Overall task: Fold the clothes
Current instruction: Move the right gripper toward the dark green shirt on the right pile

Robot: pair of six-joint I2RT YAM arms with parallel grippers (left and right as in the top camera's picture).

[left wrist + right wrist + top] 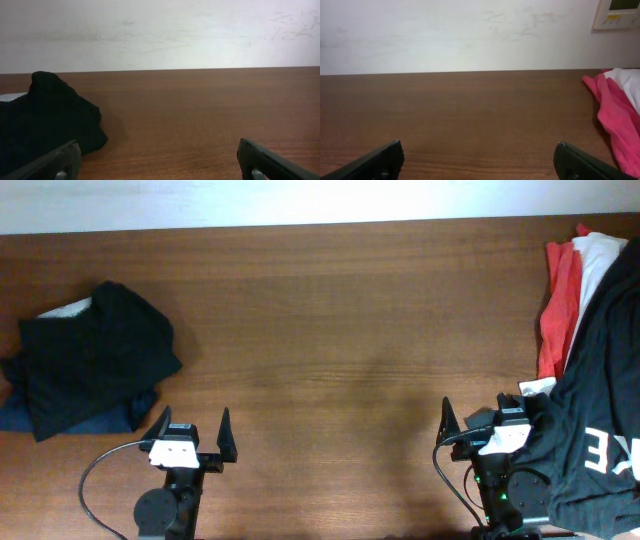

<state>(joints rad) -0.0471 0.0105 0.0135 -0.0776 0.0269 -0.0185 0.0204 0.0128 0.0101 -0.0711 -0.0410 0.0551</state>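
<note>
A folded pile of dark clothes (95,355) lies at the left of the table, black on top with blue beneath; it also shows in the left wrist view (45,120). A heap of unfolded clothes lies at the right edge: a black garment with white lettering (605,410), a red one (560,300) and a white one (600,255). The red garment (615,115) shows in the right wrist view. My left gripper (192,432) is open and empty near the front edge. My right gripper (480,420) is open and empty, its right side partly above the black garment.
The brown wooden table (340,330) stretches between the two piles. A white wall (160,30) runs behind the far edge. A wall control panel (619,12) shows at the upper right in the right wrist view.
</note>
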